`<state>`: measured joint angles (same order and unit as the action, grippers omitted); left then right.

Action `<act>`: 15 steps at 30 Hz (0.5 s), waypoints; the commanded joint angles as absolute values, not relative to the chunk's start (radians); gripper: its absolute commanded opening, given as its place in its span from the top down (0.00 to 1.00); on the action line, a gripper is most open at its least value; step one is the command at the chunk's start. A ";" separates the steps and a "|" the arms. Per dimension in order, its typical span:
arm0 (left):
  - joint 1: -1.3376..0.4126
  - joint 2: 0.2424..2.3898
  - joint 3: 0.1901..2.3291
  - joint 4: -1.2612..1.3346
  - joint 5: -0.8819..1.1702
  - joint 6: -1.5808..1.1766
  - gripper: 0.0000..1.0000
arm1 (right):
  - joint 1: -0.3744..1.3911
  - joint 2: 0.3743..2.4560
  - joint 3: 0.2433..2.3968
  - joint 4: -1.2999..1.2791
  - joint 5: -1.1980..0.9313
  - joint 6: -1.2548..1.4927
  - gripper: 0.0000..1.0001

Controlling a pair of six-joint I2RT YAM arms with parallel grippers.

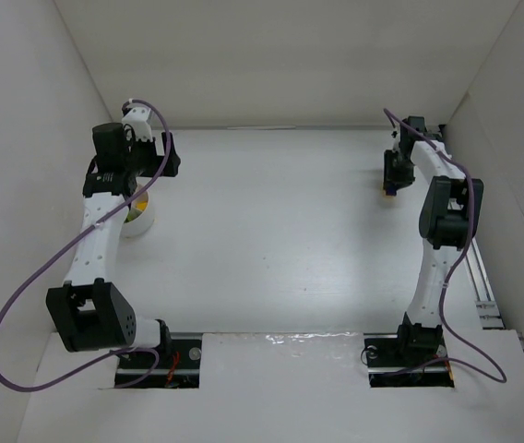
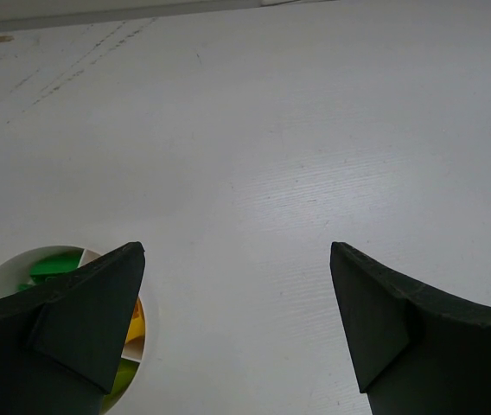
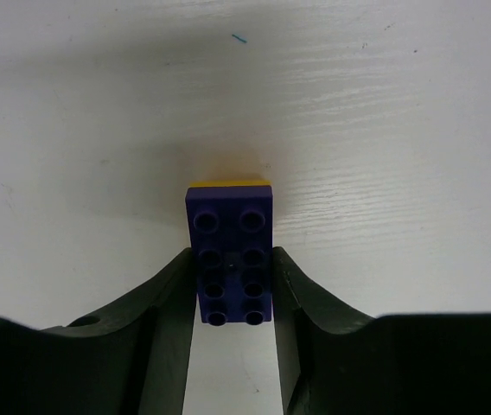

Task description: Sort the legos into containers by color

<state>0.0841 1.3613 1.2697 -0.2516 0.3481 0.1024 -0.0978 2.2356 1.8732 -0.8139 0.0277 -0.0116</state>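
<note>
Two hands sit on opposite sides of the white counter (image 1: 271,240), each placed for a different part of the sorting. Nearest the arm bases, at about 9 o'clock on the counter, stands the small round white thin-walled bowl (image 1: 140,220). The left wrist view shows green, orange-yellow and lime plastic bricks (image 2: 55,262) lying inside it, so it serves as a drop point within easy reach of the left arm. Just beyond the bowl, toward 10 o'clock, the left hand (image 2: 237,252) hangs over bare counter with its fingers spread wide apart and nothing between them. It looks parked out of the way, not engaged with any brick.

Farther off, at about 2 o'clock on the counter, the right hand (image 3: 232,255) points down at a purple-blue plastic brick with two rows of studs (image 3: 228,216). Its fingers are clamped against the brick's two long sides, a grip across the narrow width that suits so small a piece. A yellow plastic piece (image 3: 228,182) peeks out at the brick's far end, at 12 o'clock. Whether it lies under or behind the brick I cannot tell, nor whether the brick is off the counter. By my judgement the step in hand is picking this brick for a container.
</note>
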 commanded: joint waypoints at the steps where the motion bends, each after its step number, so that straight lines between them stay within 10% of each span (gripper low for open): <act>1: 0.077 1.362 1.267 -0.222 0.364 0.097 0.14 | -0.104 2.243 1.924 -0.827 0.005 -0.021 0.69; 9: 0.077 1.319 1.189 -0.192 0.483 0.120 0.13 | -0.114 2.168 1.913 -0.861 -0.302 -0.066 0.90; 15: 0.150 1.316 1.131 -0.233 0.997 0.143 0.10 | -0.092 2.134 1.913 -0.971 -0.840 -0.101 0.99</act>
<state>0.1123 1.3361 1.1366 -0.2295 0.6529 0.1280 -0.1089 2.2192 1.8828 -0.8936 -0.4816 -0.0669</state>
